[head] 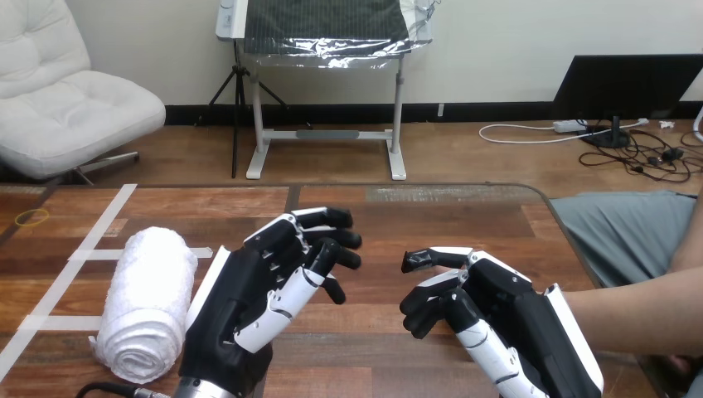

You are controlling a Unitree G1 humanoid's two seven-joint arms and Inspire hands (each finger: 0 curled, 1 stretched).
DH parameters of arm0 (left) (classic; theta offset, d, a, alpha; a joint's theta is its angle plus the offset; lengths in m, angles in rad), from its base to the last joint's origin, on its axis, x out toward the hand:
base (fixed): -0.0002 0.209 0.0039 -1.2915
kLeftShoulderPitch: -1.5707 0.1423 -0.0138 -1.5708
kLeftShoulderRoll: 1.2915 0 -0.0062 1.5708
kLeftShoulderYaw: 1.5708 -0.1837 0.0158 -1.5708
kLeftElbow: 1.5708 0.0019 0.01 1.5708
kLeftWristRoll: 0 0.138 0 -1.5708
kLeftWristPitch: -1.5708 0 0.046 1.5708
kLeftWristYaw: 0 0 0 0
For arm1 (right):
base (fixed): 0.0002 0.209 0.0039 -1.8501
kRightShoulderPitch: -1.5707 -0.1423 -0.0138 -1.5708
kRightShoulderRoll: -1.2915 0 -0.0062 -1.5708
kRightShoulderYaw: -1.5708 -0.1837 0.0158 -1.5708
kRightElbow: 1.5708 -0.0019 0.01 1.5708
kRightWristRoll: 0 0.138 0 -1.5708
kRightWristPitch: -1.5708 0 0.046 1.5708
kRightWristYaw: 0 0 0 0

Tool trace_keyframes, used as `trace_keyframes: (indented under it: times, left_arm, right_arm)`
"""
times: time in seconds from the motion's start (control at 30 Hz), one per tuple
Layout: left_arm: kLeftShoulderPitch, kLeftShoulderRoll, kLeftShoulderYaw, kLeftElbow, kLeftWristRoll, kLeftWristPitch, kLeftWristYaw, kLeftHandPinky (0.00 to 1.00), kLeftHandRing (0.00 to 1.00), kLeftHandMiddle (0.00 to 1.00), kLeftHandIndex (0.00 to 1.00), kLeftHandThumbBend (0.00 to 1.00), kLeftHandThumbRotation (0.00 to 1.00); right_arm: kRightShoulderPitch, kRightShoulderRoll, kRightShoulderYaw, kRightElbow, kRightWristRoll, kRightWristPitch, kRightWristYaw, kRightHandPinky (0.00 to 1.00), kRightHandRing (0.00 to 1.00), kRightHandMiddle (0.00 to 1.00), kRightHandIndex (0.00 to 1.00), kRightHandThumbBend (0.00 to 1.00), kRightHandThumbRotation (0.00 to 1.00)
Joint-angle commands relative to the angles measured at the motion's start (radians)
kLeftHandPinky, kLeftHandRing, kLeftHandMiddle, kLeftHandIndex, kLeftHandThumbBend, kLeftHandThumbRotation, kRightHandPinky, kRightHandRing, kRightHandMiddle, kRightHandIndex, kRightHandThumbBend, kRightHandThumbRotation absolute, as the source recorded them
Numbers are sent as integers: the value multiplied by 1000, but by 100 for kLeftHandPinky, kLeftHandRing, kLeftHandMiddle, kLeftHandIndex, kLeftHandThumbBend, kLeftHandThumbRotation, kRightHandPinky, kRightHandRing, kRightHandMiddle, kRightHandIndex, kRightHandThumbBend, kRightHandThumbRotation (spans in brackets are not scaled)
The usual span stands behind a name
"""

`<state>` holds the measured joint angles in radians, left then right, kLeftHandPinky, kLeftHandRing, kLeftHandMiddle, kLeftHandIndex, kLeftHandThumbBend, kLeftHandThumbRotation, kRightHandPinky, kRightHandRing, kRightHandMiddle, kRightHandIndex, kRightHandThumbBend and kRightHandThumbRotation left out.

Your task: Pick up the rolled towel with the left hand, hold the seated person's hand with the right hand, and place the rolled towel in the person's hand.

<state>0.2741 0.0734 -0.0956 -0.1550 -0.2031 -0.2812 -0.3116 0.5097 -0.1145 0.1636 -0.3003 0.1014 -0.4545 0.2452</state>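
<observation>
Progress stands at the outset, judged from how things lie: no step of the task is done. The pick-up, the holding of the person's hand and the hand-over are all outstanding.

Nearest, the right hand (489, 311) is over the table (390, 207) at the right of centre. Its fingers are loosely bent and its thumb reaches out leftward. Bare wood shows beneath the fingertips, and nothing lies between them. The person's forearm (638, 307) comes in from the view's right edge and passes behind the back of this hand. The person's hand itself is hidden there, so contact between the two cannot be confirmed. No grasp on it is seen.

The left hand (265, 290) is left of centre, its fingers relaxed and part bent, gripping nothing. It sits just beside the rolled towel (149, 298), on the towel's right. Whether the edge of the hand touches the towel cannot be told.

The rolled towel lies on the table at the left, its length running away from the robot. It is well apart from the person's forearm.
</observation>
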Motion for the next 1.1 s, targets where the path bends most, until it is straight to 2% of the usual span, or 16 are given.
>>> trace_keyframes:
  times: [0.0,0.17,0.3,0.83,1.07]
  left_arm:
    - [-50,-10,19,-10,30,-18,32,45,69,72,76,78,59]
    - [-52,-12,21,-19,66,-12,74,51,74,76,81,91,64]
    - [-57,-14,22,-18,77,-18,92,55,77,79,84,97,67]
    - [-68,-19,25,-10,84,-29,114,65,82,82,85,100,68]
    - [-68,-22,25,-10,95,-26,127,75,86,85,86,100,70]
  right_arm:
    - [-58,16,2,0,9,-20,-2,39,46,52,64,60,66]
    - [-60,16,2,5,13,-23,0,40,46,52,64,60,65]
    - [-62,18,2,9,6,-30,-3,40,46,52,64,59,65]
    - [-65,24,4,23,1,-45,-6,40,46,51,64,59,64]
    - [-65,24,5,25,6,-44,-4,39,46,52,64,60,65]
